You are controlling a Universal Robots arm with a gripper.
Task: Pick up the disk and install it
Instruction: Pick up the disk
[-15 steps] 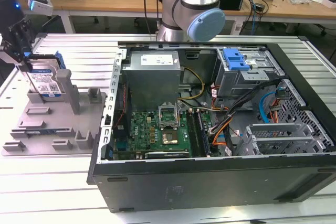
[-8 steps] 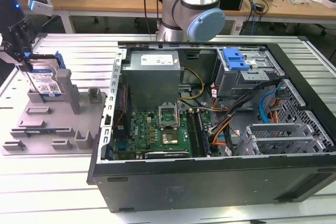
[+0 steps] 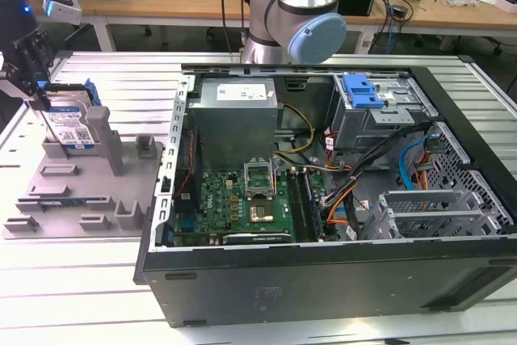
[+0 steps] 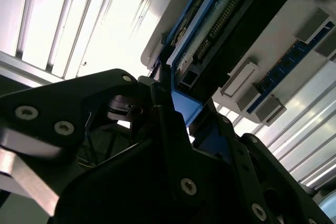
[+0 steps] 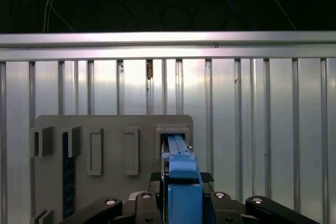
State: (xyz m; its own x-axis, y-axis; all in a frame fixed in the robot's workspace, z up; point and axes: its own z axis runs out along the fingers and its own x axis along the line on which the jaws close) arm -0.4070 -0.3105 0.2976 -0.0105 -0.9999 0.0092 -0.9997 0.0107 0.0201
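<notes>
The disk [image 3: 74, 125], silver-grey with a white-and-blue label and a blue carrier rail, stands on edge at the far corner of the grey fixture tray [image 3: 77, 195], at the exterior view's left. My gripper [image 3: 40, 101] comes down on its end from above and is shut on it. In the first wrist view the blue rail of the disk [image 5: 181, 174] runs between my fingers [image 5: 156, 178] down to a slot in the tray [image 5: 107, 129]. The second wrist view shows the disk's connector edge [image 4: 218, 30] and my gripper [image 4: 184, 109] clamped on the rail.
An open computer case [image 3: 323, 280] lies at the exterior view's right, with a motherboard [image 3: 242, 204], loose cables and a grey drive cage carrying a blue latch [image 3: 361, 90]. The arm's base [image 3: 291, 18] stands behind the case. Ribbed aluminium table [image 3: 81, 280] surrounds the tray.
</notes>
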